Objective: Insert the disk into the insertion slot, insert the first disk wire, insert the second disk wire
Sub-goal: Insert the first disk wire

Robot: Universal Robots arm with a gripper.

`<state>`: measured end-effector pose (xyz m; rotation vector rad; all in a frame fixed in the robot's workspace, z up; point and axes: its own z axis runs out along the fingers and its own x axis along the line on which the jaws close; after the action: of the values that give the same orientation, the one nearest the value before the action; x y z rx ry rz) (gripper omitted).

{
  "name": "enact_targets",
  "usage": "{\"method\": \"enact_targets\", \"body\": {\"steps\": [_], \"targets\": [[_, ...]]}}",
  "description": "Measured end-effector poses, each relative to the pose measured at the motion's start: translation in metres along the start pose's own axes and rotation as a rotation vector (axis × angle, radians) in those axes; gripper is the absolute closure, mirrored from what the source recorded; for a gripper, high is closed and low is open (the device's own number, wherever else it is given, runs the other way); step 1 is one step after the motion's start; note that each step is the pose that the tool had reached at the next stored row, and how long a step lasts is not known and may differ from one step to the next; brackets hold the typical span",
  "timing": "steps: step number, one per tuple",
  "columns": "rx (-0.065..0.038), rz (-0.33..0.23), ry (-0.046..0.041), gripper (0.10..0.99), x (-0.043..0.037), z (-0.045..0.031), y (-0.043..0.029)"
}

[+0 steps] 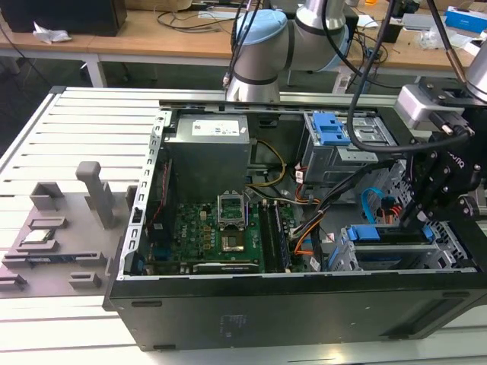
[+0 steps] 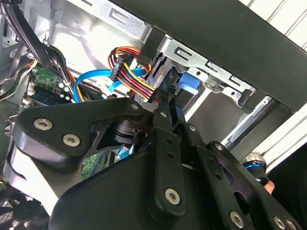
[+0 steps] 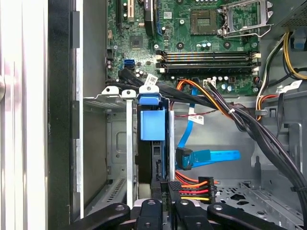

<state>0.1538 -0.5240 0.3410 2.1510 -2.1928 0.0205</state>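
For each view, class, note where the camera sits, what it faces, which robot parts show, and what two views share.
Exterior view: off the arm, looking down into the open black computer case; grey-blue arm, black gripper.
First wrist view: on the wrist, facing the blue-framed grey disk in the grey sheet-metal cage; gripper.
Second wrist view: also wrist-mounted, facing the case wall; gripper.
Shared: both wrist views show gripper and orange-red-black wire bundle.

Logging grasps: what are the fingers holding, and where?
Seemingly the blue-framed disk, pinched at its end by the gripper beside the multicoloured wire bundle.
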Motion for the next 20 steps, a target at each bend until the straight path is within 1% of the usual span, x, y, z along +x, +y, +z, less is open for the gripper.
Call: {"method": "enact_targets", "body": {"steps": [4, 8, 13, 14, 15, 16, 18, 20], "targets": [[0.0, 0.0, 0.0, 0.918, 0.0004, 0.0, -0.0011], [0.0, 0.0, 0.0004, 0.918, 0.0007, 0.0045, -0.0015], [0.0, 0.0, 0.0012, 0.918, 0.0007, 0.0049, -0.0014], [0.0, 0.0, 0.0005, 0.906, 0.0006, 0.0053, -0.0015], [0.0, 0.0, 0.0008, 0.906, 0.0006, 0.0052, -0.0015], [0.0, 0.0, 0.0008, 0.843, 0.0006, 0.0052, -0.0015], [0.0, 0.0, 0.0016, 0.843, 0.0007, 0.0048, -0.0014], [0.0, 0.0, 0.0015, 0.843, 0.001, 0.0004, -0.0013]]}}
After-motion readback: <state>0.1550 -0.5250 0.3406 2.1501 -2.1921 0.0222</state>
